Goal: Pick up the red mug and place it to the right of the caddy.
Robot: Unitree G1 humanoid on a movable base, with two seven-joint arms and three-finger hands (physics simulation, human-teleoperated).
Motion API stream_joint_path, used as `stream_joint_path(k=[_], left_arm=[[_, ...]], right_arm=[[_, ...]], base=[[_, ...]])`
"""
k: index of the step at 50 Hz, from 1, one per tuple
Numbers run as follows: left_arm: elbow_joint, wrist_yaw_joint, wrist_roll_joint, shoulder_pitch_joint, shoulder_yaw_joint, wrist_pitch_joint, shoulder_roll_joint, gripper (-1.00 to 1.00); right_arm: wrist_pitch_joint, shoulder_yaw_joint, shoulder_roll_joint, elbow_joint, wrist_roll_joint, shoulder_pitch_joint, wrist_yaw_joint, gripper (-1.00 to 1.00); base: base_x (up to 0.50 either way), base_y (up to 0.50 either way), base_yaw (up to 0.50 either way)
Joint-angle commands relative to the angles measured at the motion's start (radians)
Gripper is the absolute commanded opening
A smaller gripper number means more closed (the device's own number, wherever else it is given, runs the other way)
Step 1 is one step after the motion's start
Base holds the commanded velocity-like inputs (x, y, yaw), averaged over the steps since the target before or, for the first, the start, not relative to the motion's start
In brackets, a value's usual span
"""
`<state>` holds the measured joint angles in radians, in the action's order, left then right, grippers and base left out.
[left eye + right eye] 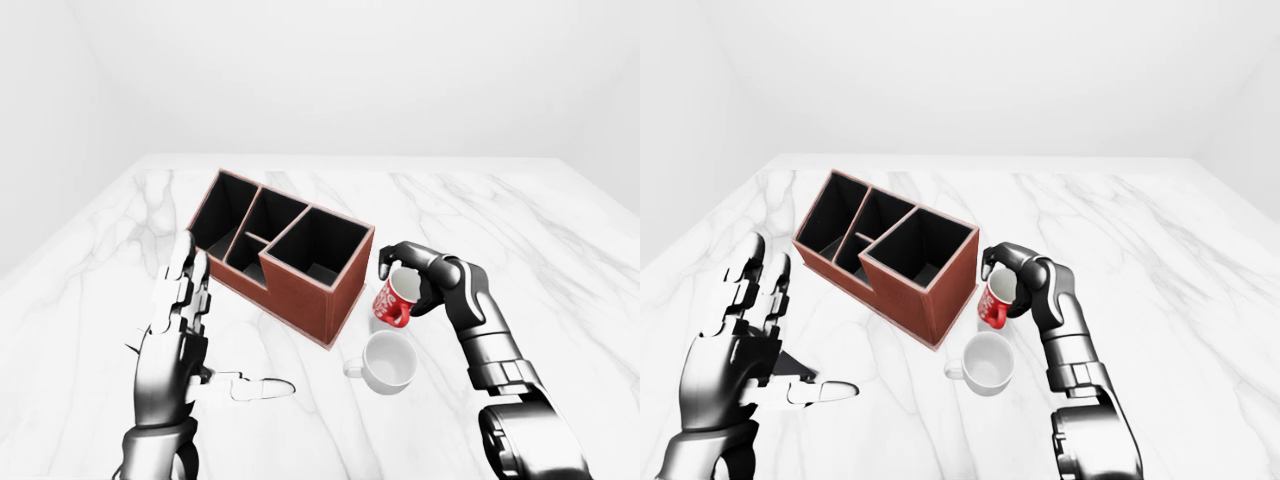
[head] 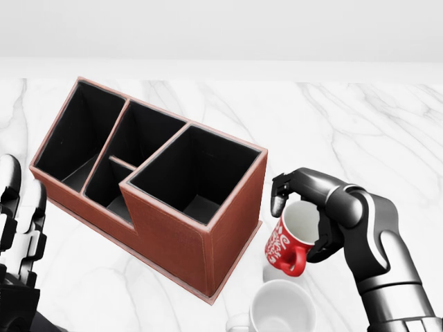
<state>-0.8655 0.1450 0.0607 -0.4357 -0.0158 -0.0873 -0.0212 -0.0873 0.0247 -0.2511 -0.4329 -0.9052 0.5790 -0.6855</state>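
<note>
The red mug (image 2: 285,242) with white lettering hangs tilted just right of the caddy, handle pointing down. My right hand (image 2: 301,218) is shut on its rim and far side. The brown caddy (image 2: 149,176) with several black compartments stands at the middle left of the head view. The mug is a little above the marble table (image 2: 360,131), close to the caddy's right wall. My left hand (image 1: 178,330) is open, fingers spread, low at the left, holding nothing.
A white mug (image 2: 280,309) stands on the table just below the red mug, near the bottom edge of the head view. A white wall runs behind the table's far edge.
</note>
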Motion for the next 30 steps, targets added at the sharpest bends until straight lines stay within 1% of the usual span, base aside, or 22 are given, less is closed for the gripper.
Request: stream_joint_path(k=[1, 5, 6, 8, 11, 13, 15, 16, 21, 23, 25, 28, 30], left_arm=[[-0.001, 0.004, -0.004, 0.001, -0.004, 0.000, -0.003, 1.00], [0.017, 0.004, -0.002, -0.006, 0.000, 0.000, -0.003, 1.00], [-0.014, 0.003, -0.002, 0.003, -0.001, 0.000, -0.002, 1.00], [-0.010, 0.003, 0.000, 0.004, 0.000, 0.000, -0.002, 1.00], [0.021, 0.000, 0.001, -0.007, 0.005, 0.000, -0.002, 1.00], [-0.029, 0.001, 0.000, 0.004, 0.003, 0.000, 0.001, 1.00], [-0.033, 0.002, -0.001, 0.007, 0.000, 0.000, 0.001, 1.00], [-0.002, 0.002, -0.001, -0.001, 0.001, 0.000, -0.001, 1.00], [-0.031, 0.003, 0.002, 0.007, 0.003, 0.000, 0.001, 1.00], [0.002, 0.003, 0.000, -0.004, 0.002, 0.000, -0.002, 1.00], [-0.030, 0.004, -0.001, 0.005, -0.001, 0.000, 0.000, 1.00], [-0.031, 0.004, 0.002, 0.008, 0.001, 0.000, 0.000, 1.00], [0.014, 0.002, 0.002, -0.008, 0.005, 0.000, -0.002, 1.00]], right_arm=[[0.000, 0.002, 0.000, -0.049, -0.008, 0.028, 0.025, -1.00], [0.000, 0.002, -0.003, -0.055, -0.003, 0.033, 0.032, -1.00], [0.000, 0.003, -0.004, -0.058, -0.001, 0.036, 0.034, -1.00], [0.000, 0.003, -0.007, -0.068, 0.002, 0.040, 0.040, -1.00], [0.000, 0.007, -0.010, -0.118, 0.014, 0.059, 0.073, -1.00], [0.000, 0.004, -0.011, -0.157, 0.018, 0.064, 0.103, -1.00], [0.000, -0.003, -0.012, -0.170, 0.012, 0.058, 0.123, -1.00], [0.000, -0.005, -0.010, -0.169, 0.010, 0.056, 0.124, -1.00], [0.000, -0.005, -0.011, -0.195, 0.016, 0.068, 0.138, -1.00], [0.000, -0.005, -0.014, -0.205, 0.018, 0.070, 0.141, -1.00], [0.000, -0.004, -0.017, -0.205, 0.020, 0.068, 0.141, -1.00], [0.000, -0.002, -0.024, -0.224, 0.020, 0.075, 0.152, -1.00], [0.000, 0.000, -0.031, -0.243, 0.020, 0.085, 0.162, -1.00]], base=[[0.00, 0.00, 0.00], [0.00, 0.00, 0.00], [0.00, 0.00, 0.00], [0.00, 0.00, 0.00], [0.00, 0.00, 0.00], [0.00, 0.00, 0.00], [0.00, 0.00, 0.00], [0.00, 0.00, 0.00], [0.00, 0.00, 0.00], [0.00, 0.00, 0.00], [0.00, 0.00, 0.00], [0.00, 0.00, 0.00], [0.00, 0.00, 0.00]])
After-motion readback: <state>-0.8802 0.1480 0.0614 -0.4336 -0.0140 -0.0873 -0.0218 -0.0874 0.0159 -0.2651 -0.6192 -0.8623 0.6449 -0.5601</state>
